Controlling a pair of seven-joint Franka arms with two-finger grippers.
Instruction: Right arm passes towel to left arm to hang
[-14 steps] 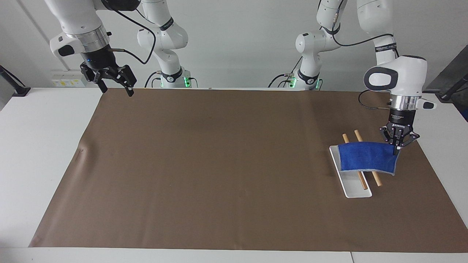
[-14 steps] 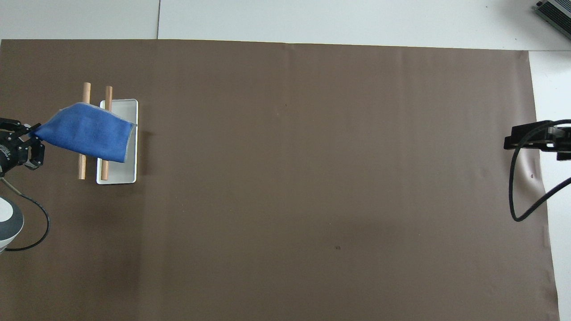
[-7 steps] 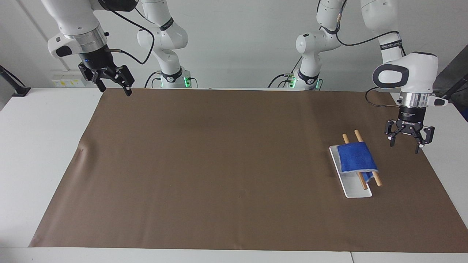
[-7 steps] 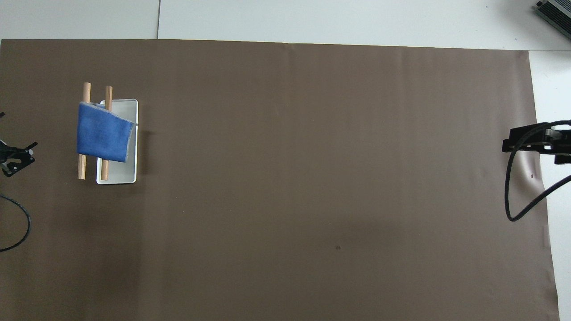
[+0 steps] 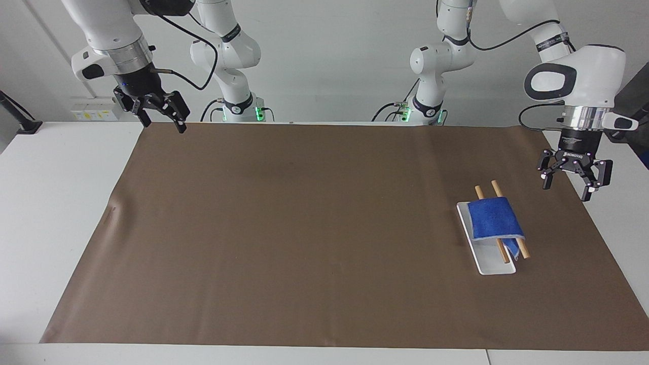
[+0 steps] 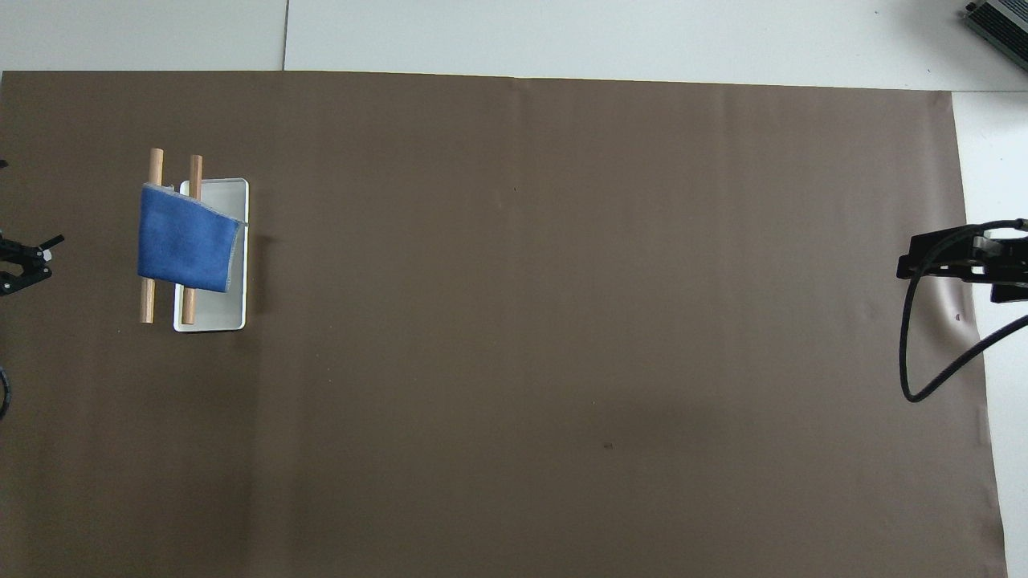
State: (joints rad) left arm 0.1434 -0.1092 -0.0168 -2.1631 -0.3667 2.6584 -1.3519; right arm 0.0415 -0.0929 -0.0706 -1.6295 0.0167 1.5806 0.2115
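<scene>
Blue terry towel (image 5: 494, 219) lay draped over two wooden rods (image 5: 498, 190) above a white tray (image 5: 489, 263). Left gripper (image 5: 576, 181) hung spread and empty over the brown mat's (image 5: 304, 228) edge; right gripper (image 5: 158, 112), likewise spread, waited.

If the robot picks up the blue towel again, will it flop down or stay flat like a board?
Probably flop: the towel bends over the two wooden rods, one edge drooping. It looks light. Being cloth, it shouldn't roll or break.

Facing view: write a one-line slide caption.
Blue towel draped over two wooden rods; open left pincer beside it.
</scene>
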